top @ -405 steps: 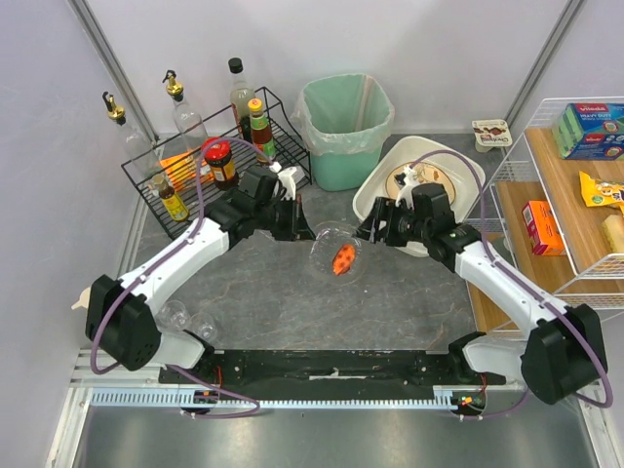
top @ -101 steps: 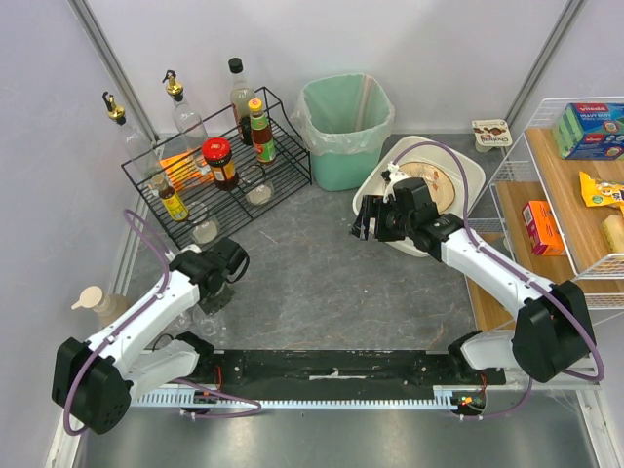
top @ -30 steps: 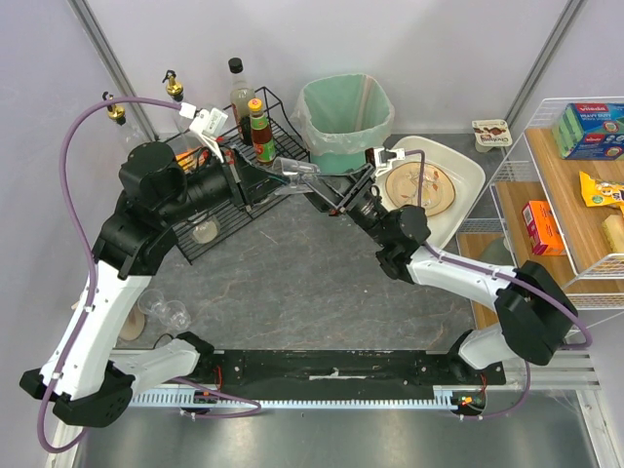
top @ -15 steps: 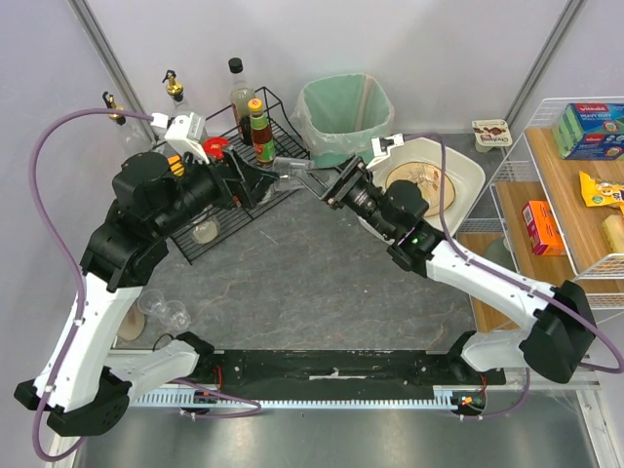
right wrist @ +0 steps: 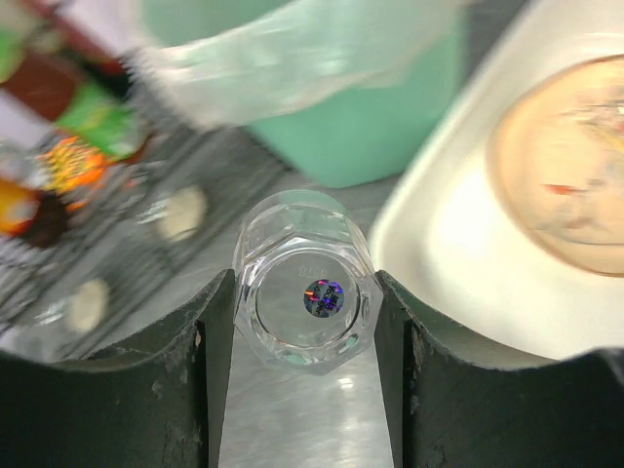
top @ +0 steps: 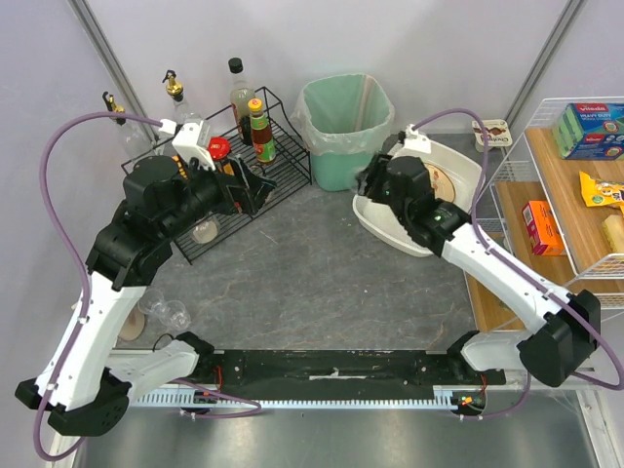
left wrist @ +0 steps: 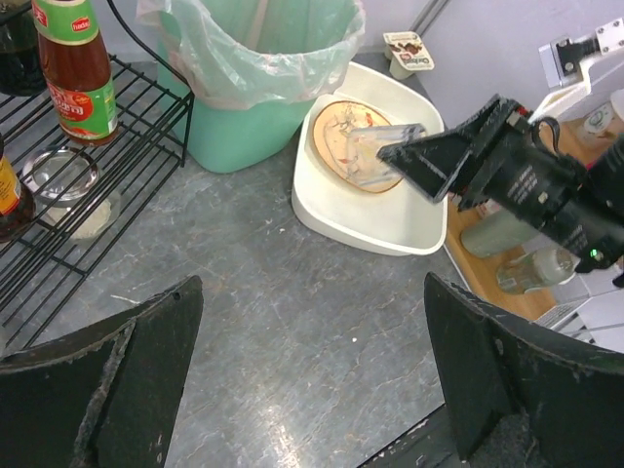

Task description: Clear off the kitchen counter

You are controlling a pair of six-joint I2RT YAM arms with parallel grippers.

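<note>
The right gripper [right wrist: 304, 327] clamps a clear glass [left wrist: 370, 156] beside the white basin's [top: 466, 195] left rim, upper middle of the top view. The left gripper [left wrist: 312, 288] gapes empty above the kitchen counter [top: 312, 283].

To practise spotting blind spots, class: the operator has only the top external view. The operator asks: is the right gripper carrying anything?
Observer: Yes. The right gripper is clamped on a clear glass, whose base faces the wrist camera.
Operator: And the left gripper?
Observer: The left gripper is wide open, with nothing held in it.
Operator: Any mark on the glass?
Observer: A small shiny sticker sits on its base.
</note>
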